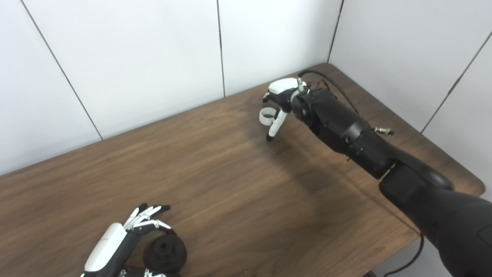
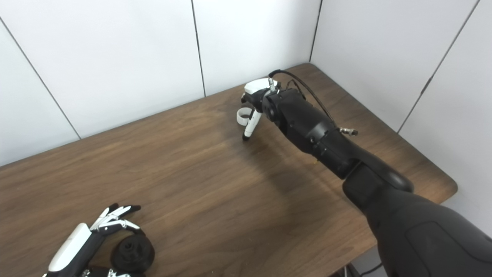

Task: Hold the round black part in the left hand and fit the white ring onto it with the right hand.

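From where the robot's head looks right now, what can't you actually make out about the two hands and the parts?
- Right hand: both views show it from behind, so its hold on the white ring is unclear.
- Left hand: the bottom edge cuts off its lower part, so its contact with the round black part is uncertain.
- The black part's surface detail: too dark to read.
- The table: part of its near edge is out of frame.
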Tool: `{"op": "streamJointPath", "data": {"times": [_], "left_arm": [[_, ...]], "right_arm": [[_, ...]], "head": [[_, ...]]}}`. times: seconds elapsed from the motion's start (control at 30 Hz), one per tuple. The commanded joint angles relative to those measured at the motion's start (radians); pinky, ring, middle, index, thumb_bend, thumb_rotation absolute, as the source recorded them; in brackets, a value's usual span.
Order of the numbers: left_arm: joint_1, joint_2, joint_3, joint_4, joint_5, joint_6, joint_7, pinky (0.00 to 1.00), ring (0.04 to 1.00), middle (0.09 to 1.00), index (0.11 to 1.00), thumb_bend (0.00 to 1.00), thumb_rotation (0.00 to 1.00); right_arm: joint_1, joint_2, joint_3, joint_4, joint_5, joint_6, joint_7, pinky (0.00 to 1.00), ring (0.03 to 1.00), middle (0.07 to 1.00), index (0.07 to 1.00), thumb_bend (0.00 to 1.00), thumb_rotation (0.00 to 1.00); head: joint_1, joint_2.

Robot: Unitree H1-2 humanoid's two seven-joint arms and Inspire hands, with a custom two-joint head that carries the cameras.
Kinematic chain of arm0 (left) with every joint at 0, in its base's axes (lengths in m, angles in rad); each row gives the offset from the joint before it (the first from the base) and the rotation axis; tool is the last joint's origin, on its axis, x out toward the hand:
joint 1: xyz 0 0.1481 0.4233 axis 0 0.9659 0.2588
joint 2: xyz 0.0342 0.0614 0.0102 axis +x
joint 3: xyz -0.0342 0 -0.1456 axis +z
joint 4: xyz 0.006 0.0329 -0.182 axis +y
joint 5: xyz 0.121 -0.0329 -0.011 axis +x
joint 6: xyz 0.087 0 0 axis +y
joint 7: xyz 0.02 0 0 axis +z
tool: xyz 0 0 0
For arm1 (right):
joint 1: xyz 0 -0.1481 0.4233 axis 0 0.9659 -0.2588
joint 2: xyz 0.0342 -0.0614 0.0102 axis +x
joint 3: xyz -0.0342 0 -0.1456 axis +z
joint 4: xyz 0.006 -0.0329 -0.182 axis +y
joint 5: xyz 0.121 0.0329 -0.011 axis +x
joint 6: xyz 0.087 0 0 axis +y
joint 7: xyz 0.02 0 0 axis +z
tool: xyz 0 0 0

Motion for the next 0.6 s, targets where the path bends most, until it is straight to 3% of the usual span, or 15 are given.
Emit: {"op": "streamJointPath", "data": {"times": [0.0,0.43,0.57], "left_arm": [[0.014,0.019,-0.003,-0.002,0.010,0.004,-0.016,1.00,0.918,0.900,0.476,0.51,0.05],[0.016,0.019,-0.002,-0.001,0.008,0.002,-0.014,1.00,0.915,0.899,0.476,0.51,0.04],[0.017,0.021,-0.001,-0.002,0.007,-0.001,-0.013,1.00,0.916,0.901,0.476,0.51,0.05]], "right_arm": [[-0.051,-0.039,-0.015,-0.025,-0.017,0.020,-0.013,1.00,1.000,1.000,0.894,0.94,0.45],[-0.049,-0.039,-0.013,-0.029,-0.019,0.022,-0.013,1.00,1.000,1.000,0.892,0.92,0.43],[-0.049,-0.037,-0.012,-0.028,-0.018,0.019,-0.015,1.00,1.000,1.000,0.887,0.87,0.41]], "head": [[0.000,0.000],[0.002,0.002],[0.004,0.005]]}}
